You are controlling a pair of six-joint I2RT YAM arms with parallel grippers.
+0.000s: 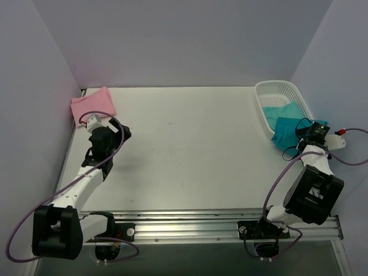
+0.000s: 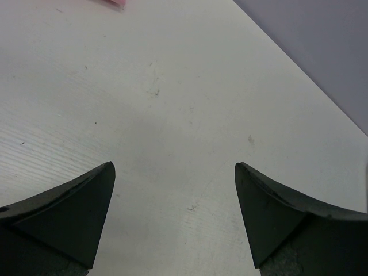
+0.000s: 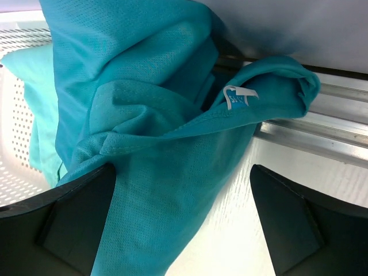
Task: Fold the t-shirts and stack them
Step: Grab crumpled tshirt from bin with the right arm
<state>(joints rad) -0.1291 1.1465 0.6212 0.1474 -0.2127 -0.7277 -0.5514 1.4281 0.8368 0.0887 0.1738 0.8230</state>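
My right gripper point(image 3: 183, 168) hangs spread wide, empty, over the teal t-shirt point(image 3: 144, 103) draped on the basket point(image 1: 280, 86) rim (left gripper point(image 2: 175, 164) equally spread beside the pink t-shirt point(image 1: 92, 104)). I fear pinching two layers and dragging the basket

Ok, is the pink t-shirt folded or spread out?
Folded: the pink t-shirt lies as a small, compact rectangle at the table's far left corner.

Can see only a sliver of the pink shirt point(image 2: 117, 2), cropped by the left wrist view's top edge. Cannot follow the teal shirt point(image 3: 149, 190) past the right wrist view's top and bottom edges, with the basket point(image 3: 17, 167) partly buried beneath. Cannot read its label point(image 3: 238, 96).
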